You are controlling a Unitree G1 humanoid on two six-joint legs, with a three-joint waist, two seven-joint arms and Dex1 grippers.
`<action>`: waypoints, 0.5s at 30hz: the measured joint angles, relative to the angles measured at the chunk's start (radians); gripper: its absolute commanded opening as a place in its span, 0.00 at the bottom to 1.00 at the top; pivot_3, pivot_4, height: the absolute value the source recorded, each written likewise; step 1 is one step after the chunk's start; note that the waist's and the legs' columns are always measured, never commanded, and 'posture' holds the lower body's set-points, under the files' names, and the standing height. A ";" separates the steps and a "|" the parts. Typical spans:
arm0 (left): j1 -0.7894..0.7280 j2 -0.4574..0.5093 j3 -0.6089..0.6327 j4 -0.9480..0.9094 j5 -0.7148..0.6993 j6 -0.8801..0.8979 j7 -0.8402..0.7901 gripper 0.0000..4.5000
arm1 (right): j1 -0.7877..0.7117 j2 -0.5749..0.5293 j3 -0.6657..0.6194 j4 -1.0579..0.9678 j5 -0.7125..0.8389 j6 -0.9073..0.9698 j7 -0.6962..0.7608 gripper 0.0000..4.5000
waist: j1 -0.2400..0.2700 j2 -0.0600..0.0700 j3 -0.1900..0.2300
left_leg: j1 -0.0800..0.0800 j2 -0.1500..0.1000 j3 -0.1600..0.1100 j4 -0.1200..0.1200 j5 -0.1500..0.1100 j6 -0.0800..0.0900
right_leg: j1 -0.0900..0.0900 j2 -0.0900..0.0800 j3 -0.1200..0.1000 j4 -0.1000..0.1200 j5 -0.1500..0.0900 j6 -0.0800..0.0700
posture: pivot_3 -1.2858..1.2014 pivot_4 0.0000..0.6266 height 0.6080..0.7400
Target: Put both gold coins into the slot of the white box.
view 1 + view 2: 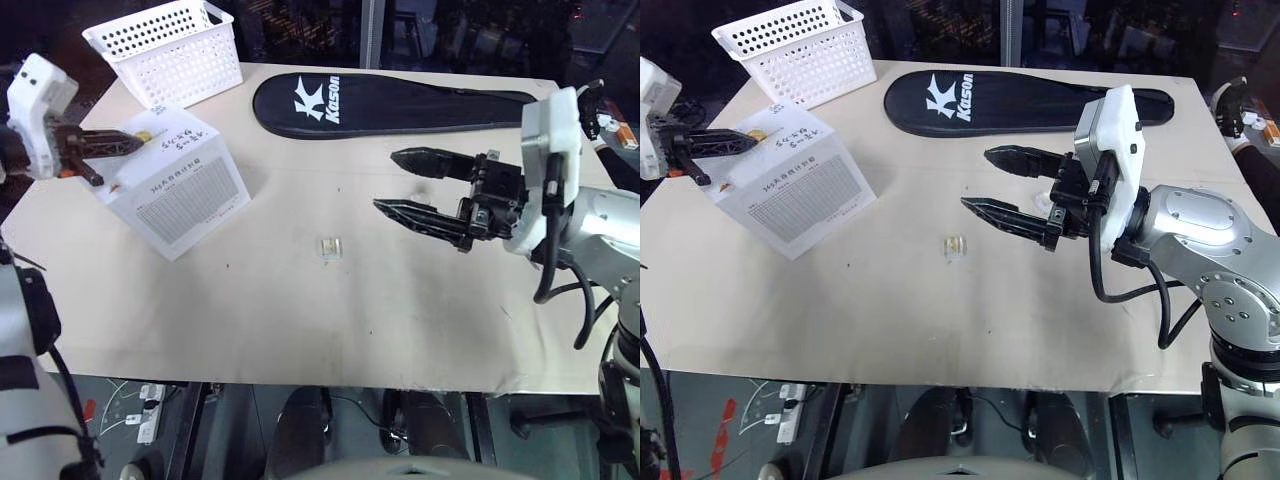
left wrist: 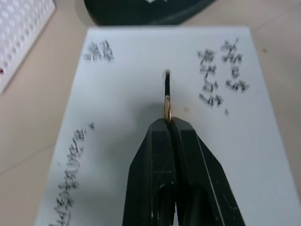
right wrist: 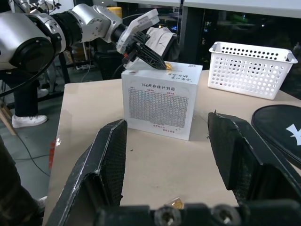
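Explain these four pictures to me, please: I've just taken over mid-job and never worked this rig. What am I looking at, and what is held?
It is a two-armed humanoid robot. Two pictures come from its head, looking down on a tan table; the other two come from cameras on each wrist.

The left end effector is shut on a gold coin, edge-on right at the slot in the top of the white box.

The right end effector hangs open above the table, holding nothing.

Also on the table: a white perforated basket, a black Kason racket cover, and a small clear holder. A gold glint on the table shows in the right wrist view; it may be the second coin.
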 measured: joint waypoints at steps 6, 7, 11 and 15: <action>-0.012 0.001 0.009 0.028 0.048 -0.043 0.000 0.00 | -0.001 0.000 0.018 0.003 0.000 0.000 0.003 0.65 | -0.007 0.000 0.000 | 0.002 0.000 0.000 0.000 0.000 0.000 | 0.000 0.000 0.001 0.004 0.000 0.001 | 0.52 0.24 1.00; -0.012 0.001 0.011 0.029 0.050 -0.044 -0.001 0.00 | -0.001 0.000 0.018 0.004 0.000 0.000 0.003 0.65 | -0.008 0.000 0.000 | 0.002 0.000 0.000 0.001 0.000 0.000 | 0.000 0.000 0.001 0.004 -0.001 0.001 | 0.52 0.24 1.00; -0.012 0.001 0.042 0.039 0.048 -0.032 -0.018 0.31 | -0.001 0.000 0.020 0.012 -0.001 0.001 0.002 0.68 | -0.009 0.000 0.000 | 0.002 0.000 0.000 0.002 0.000 0.000 | 0.000 0.000 0.002 0.006 -0.001 0.002 | 0.52 0.24 1.00; -0.021 0.030 0.130 -0.097 -0.048 0.153 -0.091 0.35 | 0.024 0.019 0.135 0.031 -0.107 0.028 -0.067 0.68 | -0.009 -0.006 -0.001 | 0.001 0.001 0.000 0.003 0.000 0.000 | -0.001 -0.001 0.002 0.006 -0.001 0.002 | 0.52 0.24 1.00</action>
